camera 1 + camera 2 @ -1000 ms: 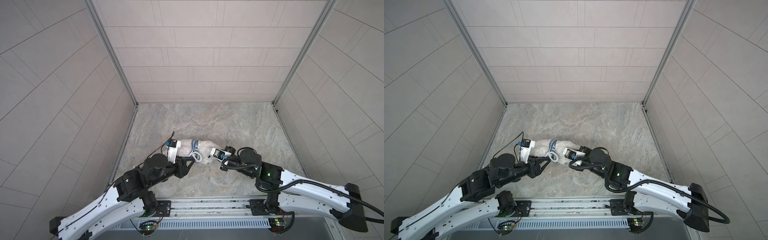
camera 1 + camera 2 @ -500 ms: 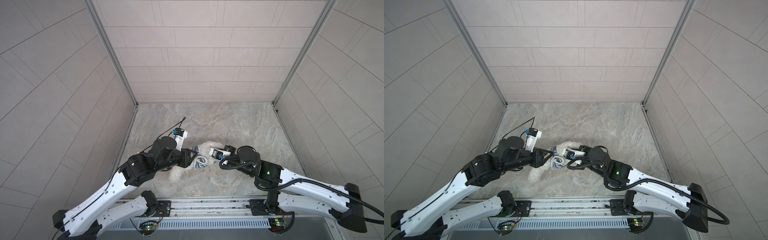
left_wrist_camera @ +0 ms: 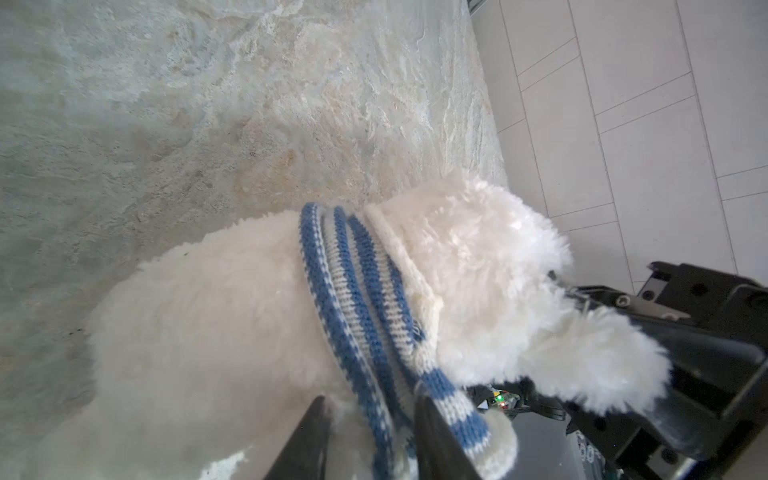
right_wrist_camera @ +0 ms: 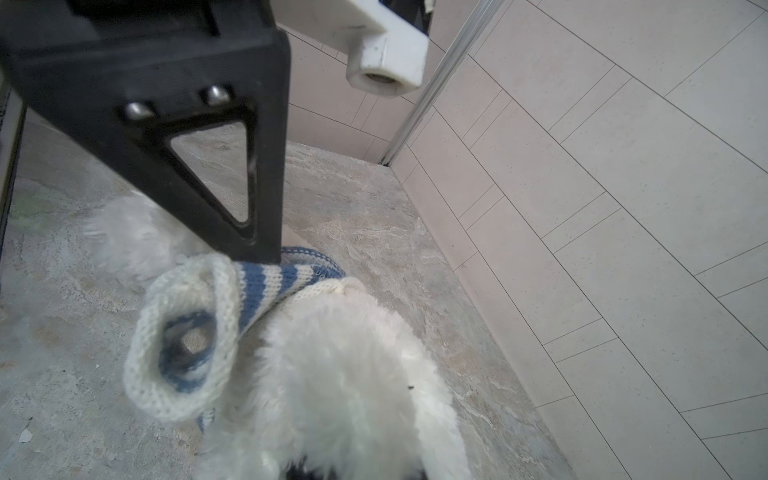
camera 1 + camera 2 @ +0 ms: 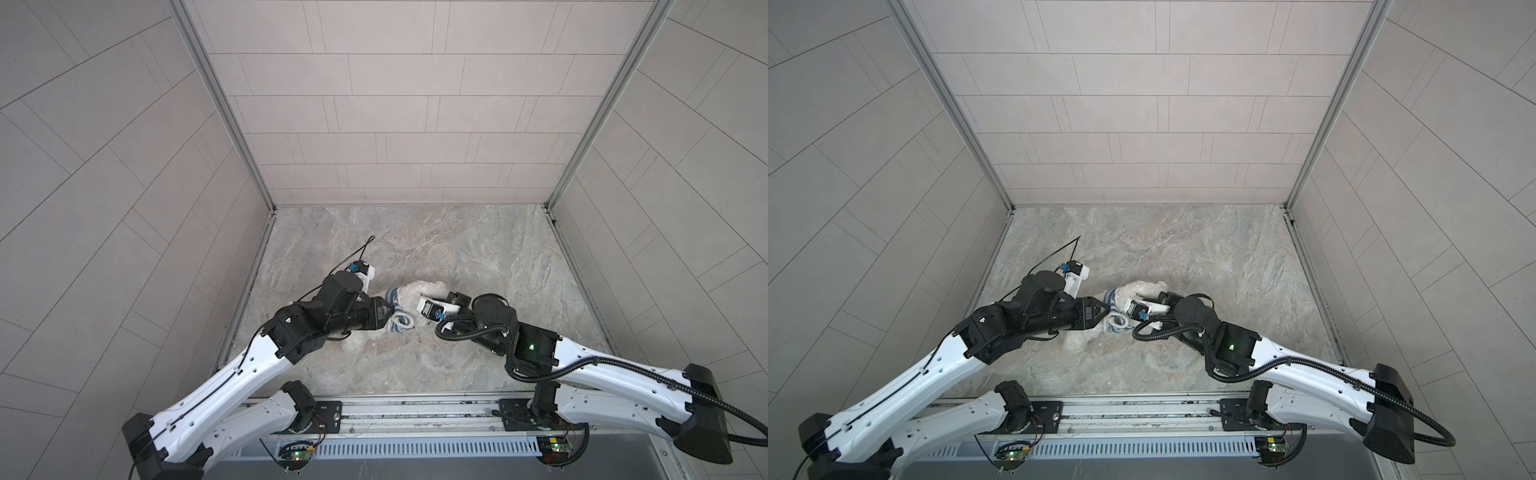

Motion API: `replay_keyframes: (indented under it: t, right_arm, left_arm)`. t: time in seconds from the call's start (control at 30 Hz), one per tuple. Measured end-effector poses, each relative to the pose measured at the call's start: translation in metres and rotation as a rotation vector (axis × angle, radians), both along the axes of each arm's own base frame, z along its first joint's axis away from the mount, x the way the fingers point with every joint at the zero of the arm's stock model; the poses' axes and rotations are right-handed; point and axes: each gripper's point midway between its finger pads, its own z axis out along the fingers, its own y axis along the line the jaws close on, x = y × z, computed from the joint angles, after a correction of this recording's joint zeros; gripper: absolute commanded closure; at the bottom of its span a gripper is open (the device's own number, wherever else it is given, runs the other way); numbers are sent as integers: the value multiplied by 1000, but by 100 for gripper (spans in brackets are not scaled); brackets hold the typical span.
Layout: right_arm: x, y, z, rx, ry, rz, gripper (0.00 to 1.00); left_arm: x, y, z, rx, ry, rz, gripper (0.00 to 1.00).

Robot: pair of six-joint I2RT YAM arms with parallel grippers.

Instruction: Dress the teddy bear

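Roughly mid-floor, the teddy bear (image 5: pixel 419 291) lies between both grippers, the striped sweater (image 3: pixel 357 291) bunched around its neck. Left gripper (image 3: pixel 370 432) pinches the sweater's edge between narrow jaws; right gripper (image 3: pixel 648 332), closed, grips the bear's fluffy ear at the head end.

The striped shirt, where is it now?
In both top views the striped shirt is bunched around the teddy bear, mid-table between the left gripper and right gripper.
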Motion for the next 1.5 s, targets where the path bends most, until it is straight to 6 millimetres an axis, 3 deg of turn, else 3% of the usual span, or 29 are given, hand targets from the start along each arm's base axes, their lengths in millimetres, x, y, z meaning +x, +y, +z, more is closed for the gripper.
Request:
replay_keyframes:
  t: [0.3, 0.63, 0.83, 1.13, 1.37, 1.5]
  right_arm:
    - [0, 0, -8, 10, -8, -1, 100]
    - [0, -2, -16, 12, -14, -8, 100]
    - [-3, -6, -26, 0, -9, -10, 100]
    - [0, -12, -24, 9, -19, -70, 100]
    - [10, -23, -21, 41, -19, -168, 100]
    - [17, -31, -19, 65, -18, -245, 100]
  left_arm:
    - [8, -10, -3, -87, 49, 6, 71]
    - [8, -12, -28, -79, 114, 29, 79]
    - [8, -12, -38, -82, 132, 40, 100]
    - [7, -1, -18, -51, 45, 38, 100]
    - [-8, 16, 12, -119, -74, 38, 100]
    - [-15, 23, 18, -132, -104, 37, 100]
